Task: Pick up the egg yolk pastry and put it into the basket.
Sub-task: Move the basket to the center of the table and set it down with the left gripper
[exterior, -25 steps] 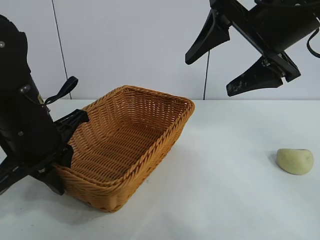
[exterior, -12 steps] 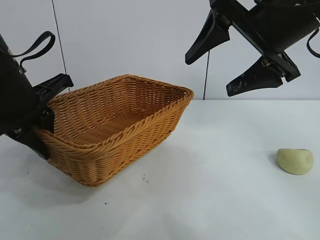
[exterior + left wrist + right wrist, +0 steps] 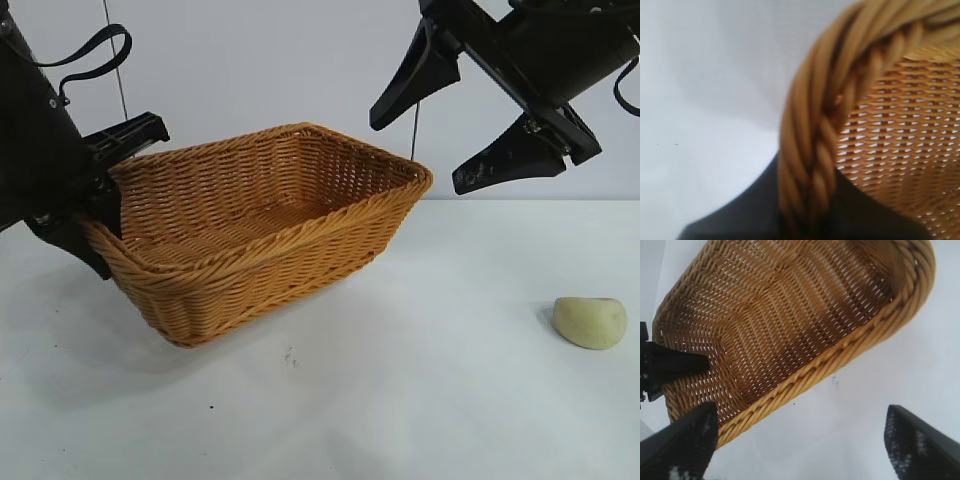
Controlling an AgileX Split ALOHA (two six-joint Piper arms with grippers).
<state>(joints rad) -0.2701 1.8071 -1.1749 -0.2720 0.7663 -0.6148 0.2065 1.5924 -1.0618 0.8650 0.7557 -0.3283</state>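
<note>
Exterior view shows a white matte table (image 3: pixel 400 400) running back to a plain pale wall (image 3: pixel 260 70) with thin dark vertical seams. At the table's left side the left gripper (image 3: pixel 100 205) is clamped on the braided rim of the wicker basket (image 3: pixel 260 230), which is tilted, its held end raised off the surface. The right gripper (image 3: pixel 460 110) hangs high above the table's right side, fingers spread wide, holding nothing. The egg yolk pastry (image 3: pixel 590 322) lies on the table at the right, well apart from the basket. A few tiny dark specks (image 3: pixel 290 355) mark the tabletop.
</note>
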